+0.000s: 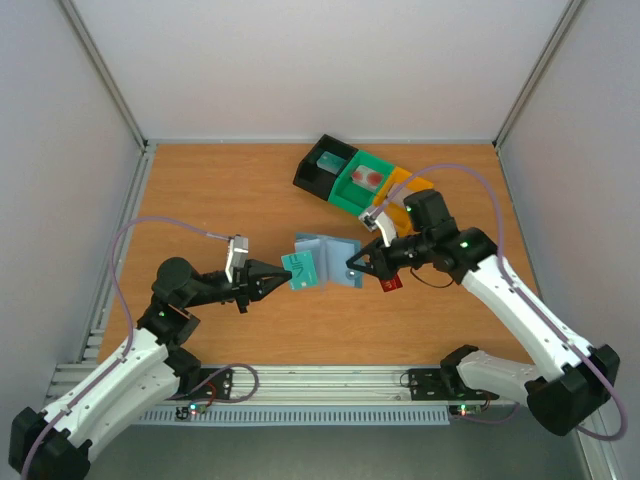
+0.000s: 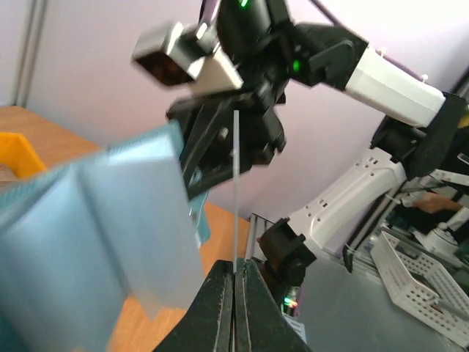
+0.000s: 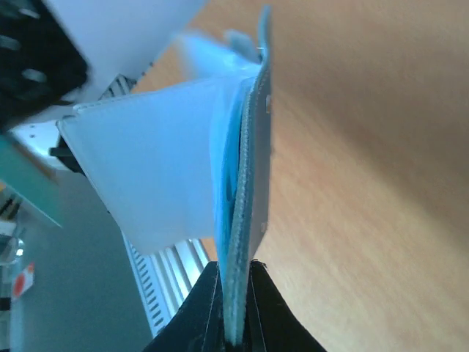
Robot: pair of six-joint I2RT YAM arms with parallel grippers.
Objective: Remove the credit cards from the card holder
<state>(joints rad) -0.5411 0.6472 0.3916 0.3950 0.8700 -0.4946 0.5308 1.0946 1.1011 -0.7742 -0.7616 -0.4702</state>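
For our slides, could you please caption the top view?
Left claw pinches a teal card at the blue card holder gripped by the right claw.

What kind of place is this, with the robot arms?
Probably a robot lab test booth: a left arm and a right arm bolted to a metal rail beside a wooden table, with plain white walls closing it in.

Plain light blue card holder (image 1: 338, 260). At holder's left edge, teal card (image 1: 300, 272) w/ pale markings. Just right of holder, dark red card (image 1: 392, 284). Beyond holder: black bin (image 1: 305, 178), green bin (image 1: 348, 197), orange bin (image 1: 412, 183). Orange-brown wood-grain table (image 1: 200, 190). Both black: left gripper (image 1: 272, 279), right gripper (image 1: 355, 264).
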